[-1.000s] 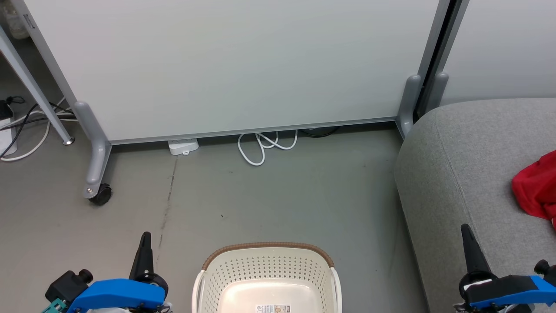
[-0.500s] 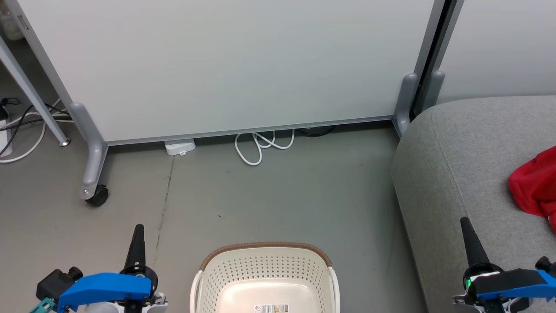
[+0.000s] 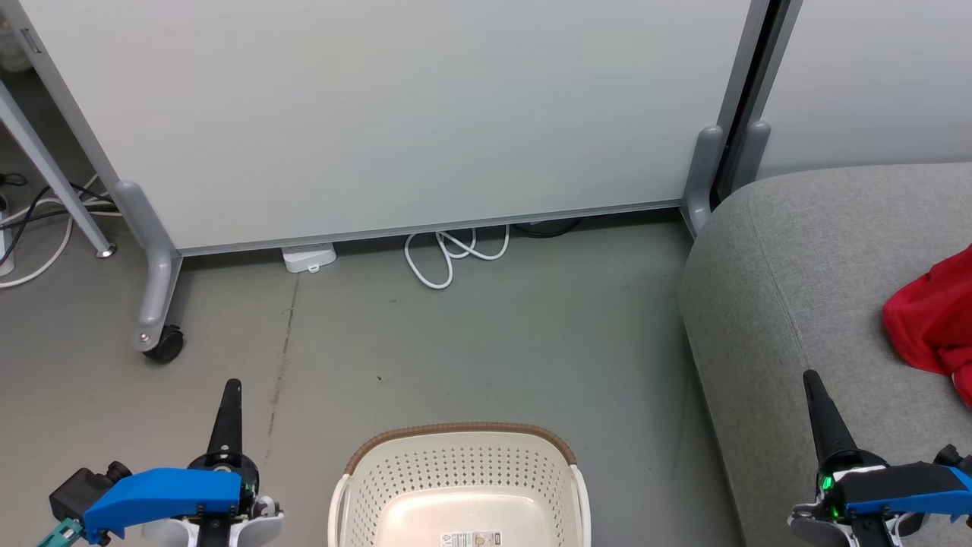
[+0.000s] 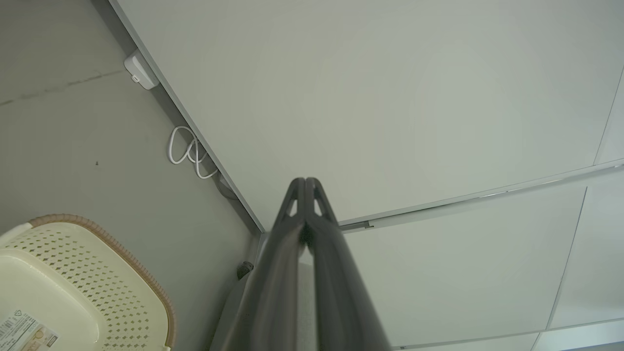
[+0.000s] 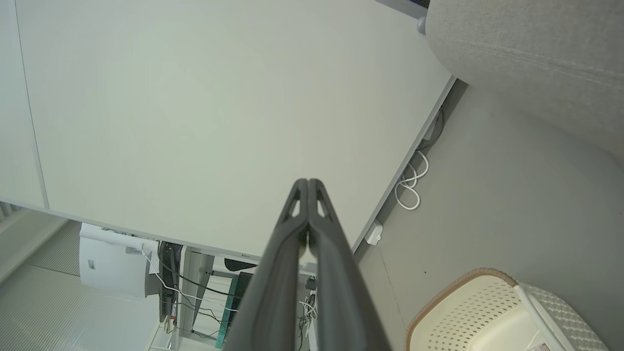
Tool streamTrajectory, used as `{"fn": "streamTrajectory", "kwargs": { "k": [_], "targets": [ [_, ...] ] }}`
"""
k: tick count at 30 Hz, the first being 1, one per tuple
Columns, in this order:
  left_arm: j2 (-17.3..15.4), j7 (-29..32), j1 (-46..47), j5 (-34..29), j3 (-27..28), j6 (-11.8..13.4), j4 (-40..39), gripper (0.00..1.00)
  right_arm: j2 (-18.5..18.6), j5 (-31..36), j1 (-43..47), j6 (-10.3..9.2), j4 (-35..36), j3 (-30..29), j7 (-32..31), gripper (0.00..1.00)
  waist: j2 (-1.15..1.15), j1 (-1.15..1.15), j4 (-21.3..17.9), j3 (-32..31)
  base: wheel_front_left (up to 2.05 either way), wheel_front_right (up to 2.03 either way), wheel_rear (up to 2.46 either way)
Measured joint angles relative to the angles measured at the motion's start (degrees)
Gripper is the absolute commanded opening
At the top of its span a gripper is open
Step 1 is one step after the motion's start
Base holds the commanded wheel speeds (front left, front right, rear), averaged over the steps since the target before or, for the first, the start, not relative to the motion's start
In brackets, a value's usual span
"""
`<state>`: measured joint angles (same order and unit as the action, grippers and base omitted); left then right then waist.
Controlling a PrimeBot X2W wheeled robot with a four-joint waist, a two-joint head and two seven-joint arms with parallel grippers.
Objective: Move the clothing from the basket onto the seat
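Observation:
The cream basket [image 3: 460, 479] with its brown rim stands on the floor at the bottom centre of the head view, and the part of its inside that shows holds just a label. Red clothing [image 3: 930, 323] lies on the grey seat [image 3: 805, 258] at the right edge. My left gripper [image 3: 230, 386] is shut and empty, left of the basket. My right gripper [image 3: 810, 377] is shut and empty, over the seat's front edge. The wrist views show the basket [image 4: 73, 282] [image 5: 487, 312], the seat [image 5: 526, 53] and each gripper's [image 4: 305, 181] [image 5: 308, 181] closed fingers.
A white wheeled partition [image 3: 395, 114] stands behind the basket, with a caster [image 3: 163, 346] at its left foot. A coiled white cable [image 3: 448, 254] and a small white box [image 3: 309, 257] lie at its base. More cables [image 3: 30, 220] run at the far left.
The camera has shifted, so the whole scene sits a little further left. In the picture, both grippers' tips stand slightly higher than before; both stay shut.

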<state>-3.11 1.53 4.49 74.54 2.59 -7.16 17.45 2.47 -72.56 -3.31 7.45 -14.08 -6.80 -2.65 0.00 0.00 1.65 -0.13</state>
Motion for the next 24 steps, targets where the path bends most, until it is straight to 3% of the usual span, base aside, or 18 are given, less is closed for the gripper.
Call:
{"fn": "streamTrajectory", "kwargs": {
  "k": [24],
  "targets": [
    [0.1, 2.93, 0.66, 10.34, 2.26, -0.02, -1.98, 0.0, 0.13, -11.49, -1.35, 0.0, 0.0, 0.14, -2.32, 0.0, 0.0, 0.0, -0.89, 0.17, 0.0, 0.0, 0.0]
  ]
}}
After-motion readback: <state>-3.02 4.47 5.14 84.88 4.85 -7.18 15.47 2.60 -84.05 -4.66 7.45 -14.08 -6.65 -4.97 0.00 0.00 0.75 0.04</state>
